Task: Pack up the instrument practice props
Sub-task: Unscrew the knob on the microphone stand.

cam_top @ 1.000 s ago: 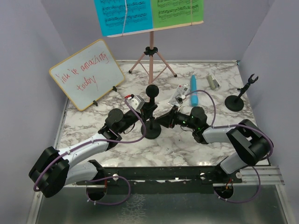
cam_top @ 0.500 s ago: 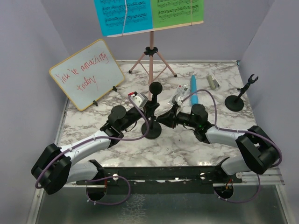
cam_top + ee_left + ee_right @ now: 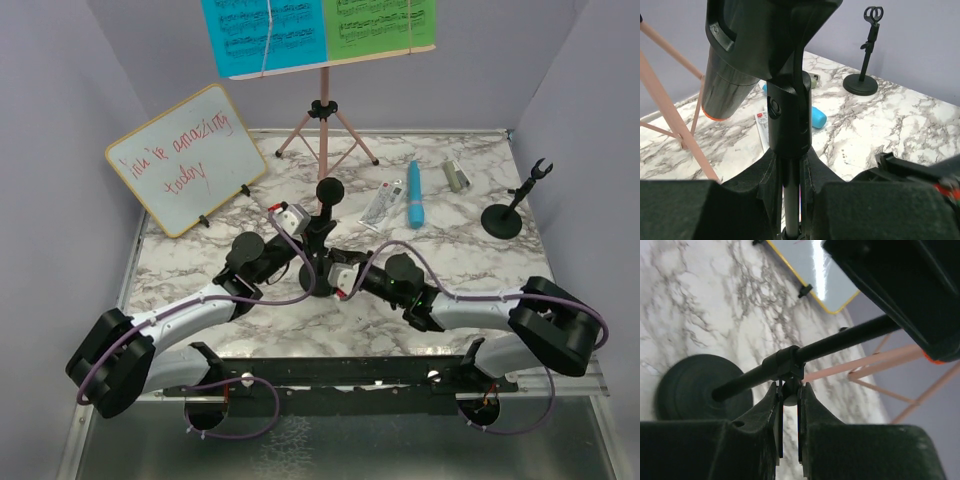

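Right hand (image 3: 789, 405) pinched shut on the collar knob (image 3: 788, 392) low on the mic holder (image 3: 322, 280); left hand (image 3: 790, 200) clamped on its stem, black microphone (image 3: 735, 75) seated in the clip above. Base stands on the bench (image 3: 470, 270) (close before the arms). Advise: brace stem, turn knob gently — no tipping.

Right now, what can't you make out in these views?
- Top view: sheets cut off by the top edge; notes too small to read.
- Left wrist: mic cut off above by the top edge; stand base hidden behind left fingers.
- Right wrist: part pinched by right fingers dark, blurred; whiteboard writing lost in glare.
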### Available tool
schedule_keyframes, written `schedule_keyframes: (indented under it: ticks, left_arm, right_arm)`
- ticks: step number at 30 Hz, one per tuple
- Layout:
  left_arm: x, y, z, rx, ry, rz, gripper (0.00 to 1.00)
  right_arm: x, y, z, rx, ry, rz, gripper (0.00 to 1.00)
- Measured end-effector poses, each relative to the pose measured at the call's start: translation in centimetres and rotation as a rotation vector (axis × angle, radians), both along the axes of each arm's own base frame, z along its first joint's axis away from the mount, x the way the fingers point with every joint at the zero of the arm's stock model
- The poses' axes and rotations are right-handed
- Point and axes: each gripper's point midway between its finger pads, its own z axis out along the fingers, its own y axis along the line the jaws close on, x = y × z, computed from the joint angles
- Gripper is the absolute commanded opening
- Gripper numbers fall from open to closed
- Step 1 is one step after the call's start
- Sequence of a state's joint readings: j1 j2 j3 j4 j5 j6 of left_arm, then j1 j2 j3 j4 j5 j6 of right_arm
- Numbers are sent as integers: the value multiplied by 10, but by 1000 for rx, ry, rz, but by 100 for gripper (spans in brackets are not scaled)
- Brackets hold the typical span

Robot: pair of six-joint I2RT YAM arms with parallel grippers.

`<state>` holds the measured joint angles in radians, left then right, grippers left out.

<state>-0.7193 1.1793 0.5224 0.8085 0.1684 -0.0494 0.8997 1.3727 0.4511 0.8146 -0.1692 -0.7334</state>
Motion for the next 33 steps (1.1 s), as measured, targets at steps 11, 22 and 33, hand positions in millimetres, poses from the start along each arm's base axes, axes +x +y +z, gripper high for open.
schedule_keyframes:
  ticks: [11,22,33]
  left_arm:
    - [-5,7,-2,14,-28,4,0]
    - [-8,10,-2,16,-35,4,0]
    - [-9,11,-3,24,-46,7,0]
  right_arm:
    - [-4,7,-4,-417,-701,-204,2]
    - [-9,6,-12,-395,-651,-244,49]
    - [-25,8,-17,-78,-95,-204,65]
